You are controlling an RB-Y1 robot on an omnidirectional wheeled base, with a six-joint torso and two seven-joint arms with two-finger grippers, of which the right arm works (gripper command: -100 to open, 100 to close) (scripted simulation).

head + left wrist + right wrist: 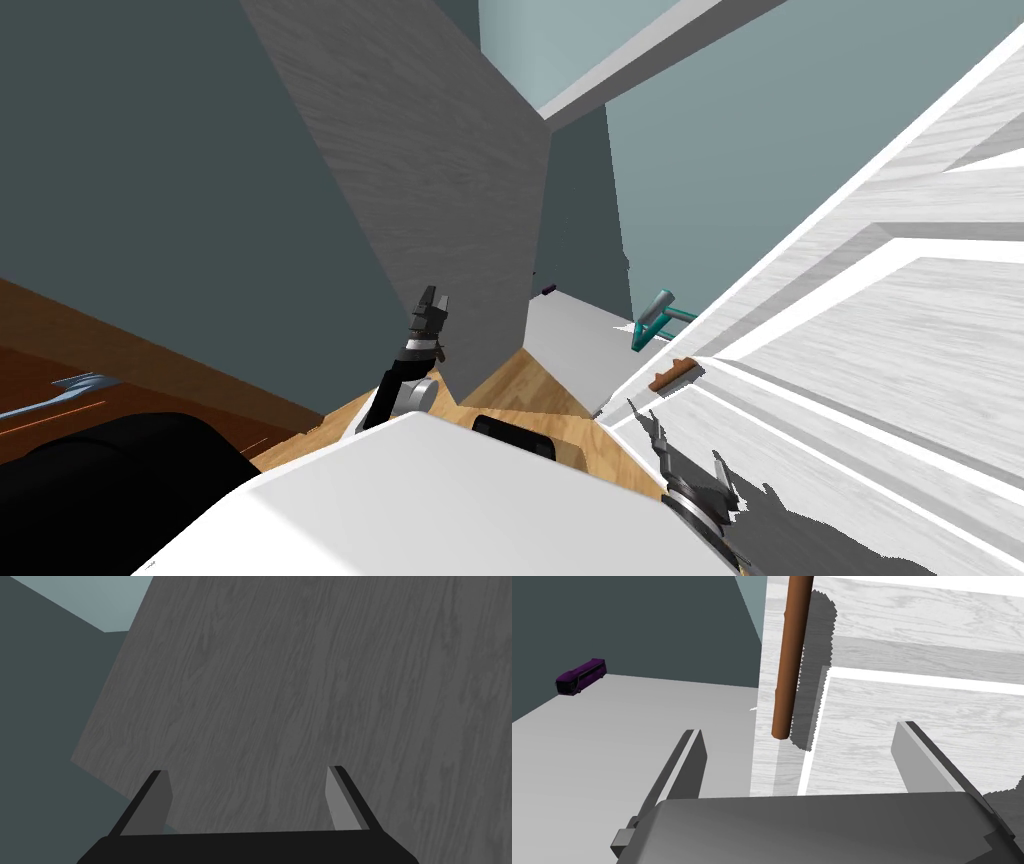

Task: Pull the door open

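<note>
A white panelled door (880, 330) fills the right side, with a brown bar handle (672, 375) near its free edge. My right gripper (685, 450) hangs just short of that handle, open and holding nothing. In the right wrist view the brown handle (789, 656) runs along the white door (912, 711), and its end lies ahead of my right gripper (799, 751), in line with the gap between the fingers and untouched. My left gripper (432, 305) is raised against a grey wood-grain panel (450, 180). In the left wrist view the left gripper (245, 796) is open, facing that panel (310, 686).
Past the door's edge lies a light grey floor (575, 335) with a small purple toy bus (581, 676) and a teal frame-like object (655, 318). Wooden floor (520, 390) lies under me. Dark teal walls (150, 150) close in at the left.
</note>
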